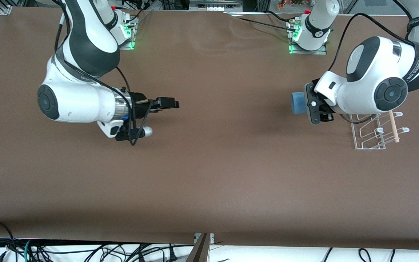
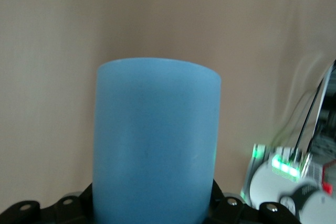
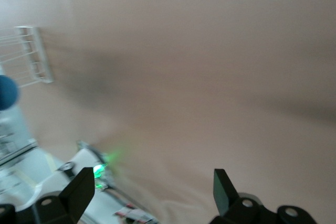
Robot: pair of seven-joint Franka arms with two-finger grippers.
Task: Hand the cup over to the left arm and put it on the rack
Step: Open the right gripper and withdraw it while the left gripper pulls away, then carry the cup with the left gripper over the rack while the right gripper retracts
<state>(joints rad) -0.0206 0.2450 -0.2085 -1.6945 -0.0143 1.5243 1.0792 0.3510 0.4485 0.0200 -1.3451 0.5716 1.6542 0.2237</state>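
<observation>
Two white robot arms over a brown table [image 1: 209, 174], seen from a high camera facing them, with the tabletop read as a clock face (twelve o'clock at the arms' bases, six o'clock at the camera's edge). At about three o'clock, toward the left arm's end of the table: the left gripper [image 1: 304, 103], up in the air and clenched on the cup [image 1: 296, 103]. Cup: a smooth light blue tumbler, held on its side, its free end pointing toward nine o'clock, over bare tabletop and not touching it. In the left wrist view, the same cup [image 2: 156, 145] filling the middle of the picture, rising out of the gripper's black body, with plain table past it; which end faces outward, impossible to tell. Just beside the cup, at about four o'clock from it and apart from it: the rack [image 1: 369, 148], a small white wire frame standing on the table, partly covered by the left arm's wrist, with hooked prongs and a light wooden dowel [image 1: 394, 127] at its three o'clock side. At about nine o'clock, toward the right arm's end and well apart from the cup: the right gripper [image 1: 175, 104], moving over bare table, pointing toward three o'clock. In the right wrist view, that gripper [image 3: 152, 192] released, its two black fingers [image 3: 79, 192] wide apart with only table surface between them; farther off, the rack [image 3: 31, 56] and a small blue patch of the cup [image 3: 6, 92].
</observation>
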